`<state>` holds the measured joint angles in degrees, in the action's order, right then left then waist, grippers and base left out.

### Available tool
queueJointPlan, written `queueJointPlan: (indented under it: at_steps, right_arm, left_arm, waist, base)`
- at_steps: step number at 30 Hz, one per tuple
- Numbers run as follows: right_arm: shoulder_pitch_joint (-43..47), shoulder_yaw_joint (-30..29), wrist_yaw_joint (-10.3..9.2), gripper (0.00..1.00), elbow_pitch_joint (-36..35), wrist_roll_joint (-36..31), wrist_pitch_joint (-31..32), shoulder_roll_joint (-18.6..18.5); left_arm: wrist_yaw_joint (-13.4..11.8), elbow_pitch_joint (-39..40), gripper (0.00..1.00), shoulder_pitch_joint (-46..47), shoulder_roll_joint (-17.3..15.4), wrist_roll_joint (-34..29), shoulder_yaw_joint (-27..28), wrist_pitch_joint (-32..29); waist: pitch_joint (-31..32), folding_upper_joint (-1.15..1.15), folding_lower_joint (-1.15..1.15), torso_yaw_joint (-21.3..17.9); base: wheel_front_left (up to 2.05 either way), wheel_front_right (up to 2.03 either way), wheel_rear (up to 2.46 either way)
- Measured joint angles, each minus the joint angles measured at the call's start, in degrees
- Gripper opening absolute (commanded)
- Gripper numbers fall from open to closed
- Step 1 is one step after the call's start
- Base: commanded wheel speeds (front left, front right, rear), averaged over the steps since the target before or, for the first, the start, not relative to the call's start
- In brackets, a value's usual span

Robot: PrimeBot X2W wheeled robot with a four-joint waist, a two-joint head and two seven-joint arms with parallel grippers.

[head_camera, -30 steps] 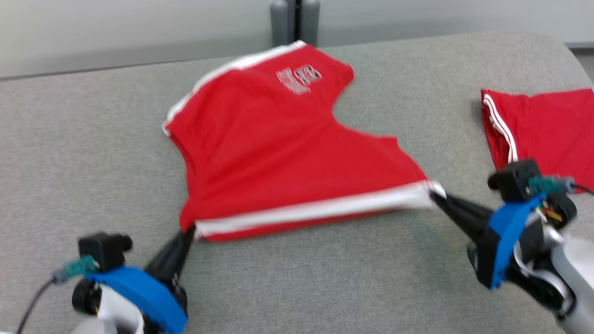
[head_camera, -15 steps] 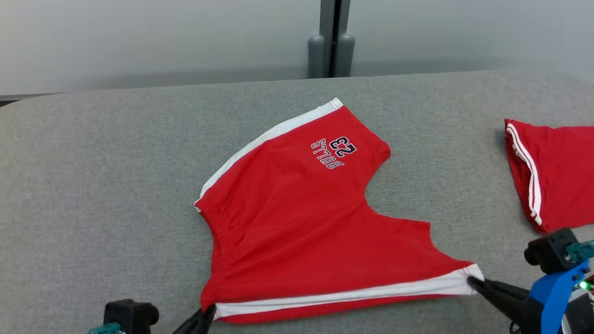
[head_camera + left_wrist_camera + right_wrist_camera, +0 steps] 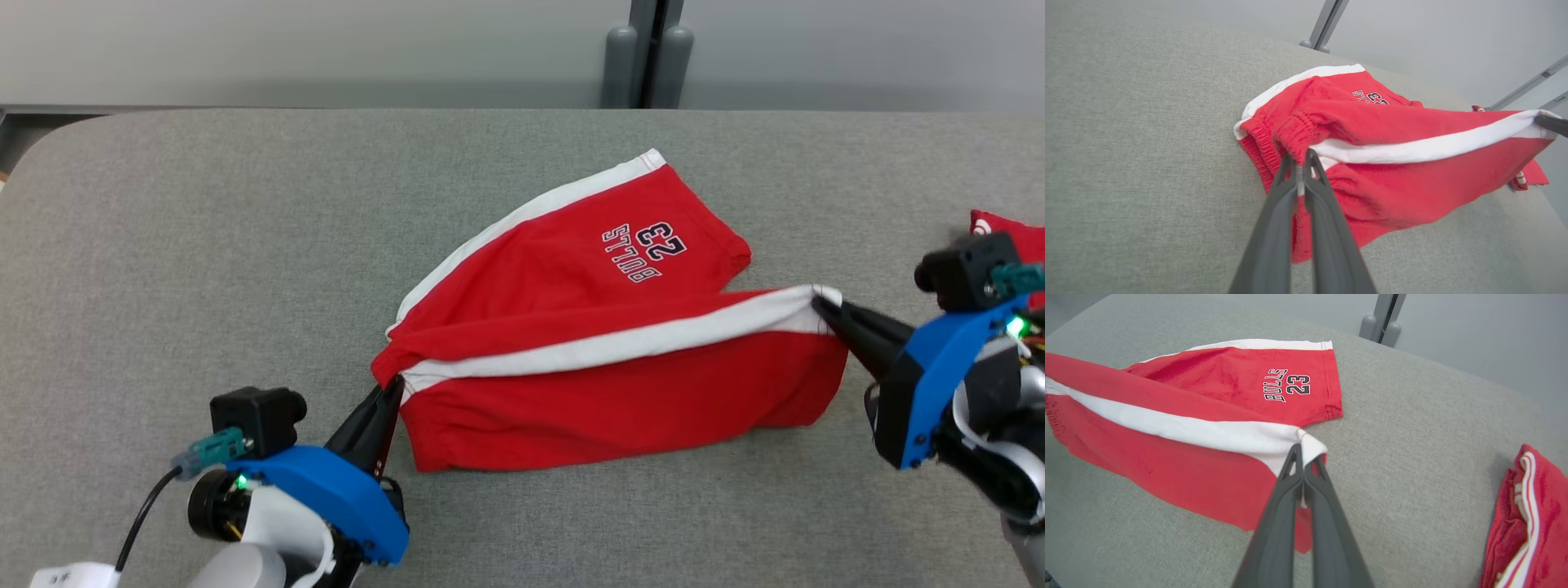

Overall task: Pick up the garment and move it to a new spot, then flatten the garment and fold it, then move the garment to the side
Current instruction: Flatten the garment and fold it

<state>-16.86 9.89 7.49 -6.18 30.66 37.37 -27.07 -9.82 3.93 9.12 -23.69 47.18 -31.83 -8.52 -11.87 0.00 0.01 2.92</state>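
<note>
While the grey tabletop (image 3: 163, 245) bears the red shorts (image 3: 604, 400) at its middle, their near leg hangs taut between left gripper (image 3: 392, 390), clenched on the waistband, and right gripper (image 3: 820, 306), clenched on the hem. Best carry both ends level, landing stripe on stripe.

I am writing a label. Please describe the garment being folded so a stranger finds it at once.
On the grey table, near the middle, are red shorts with white side stripes. Unlike the red garment at the right edge, they show "BULLS 23".
</note>
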Motion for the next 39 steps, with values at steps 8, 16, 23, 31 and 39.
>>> queueJointPlan:
  at_steps: [8,16,23,31,39]
  right_arm:
    - [-16.40,5.70,0.00,0.00,13.25,-1.45,-7.83,-0.53]
    - [-28.82,10.14,0.00,0.00,25.62,-2.87,-13.70,-1.11]
    - [-35.11,13.02,0.00,0.00,34.65,-3.87,-17.90,-0.34]
    - [-38.27,15.66,0.00,1.00,41.83,-2.86,-20.64,1.20]
    - [-37.87,19.50,0.00,1.00,44.54,1.88,-22.45,1.69]
  left_arm:
    - [2.37,-12.94,0.00,10.30,6.64,0.22,0.30,2.94]
    - [5.11,-22.80,0.00,18.72,12.20,-0.21,-0.10,6.73]
    - [6.44,-29.82,0.00,22.93,15.50,-0.36,-0.11,9.72]
    - [8.94,-33.87,0.80,24.99,17.22,-0.01,-0.41,12.27]
    - [11.44,-35.94,1.00,23.21,17.57,1.74,0.29,15.53]
  waist:
    - [-4.23,0.00,0.00,3.30]
    - [-9.04,0.00,0.00,6.84]
    - [-11.98,0.00,0.01,9.19]
    - [-12.77,0.00,0.00,9.91]
    - [-10.10,0.00,0.00,9.48]
  base:
    - [0.00,0.00,0.00]
    - [0.00,0.00,0.00]
    - [0.00,0.00,0.00]
    - [0.00,0.00,0.00]
    - [0.00,0.00,0.00]
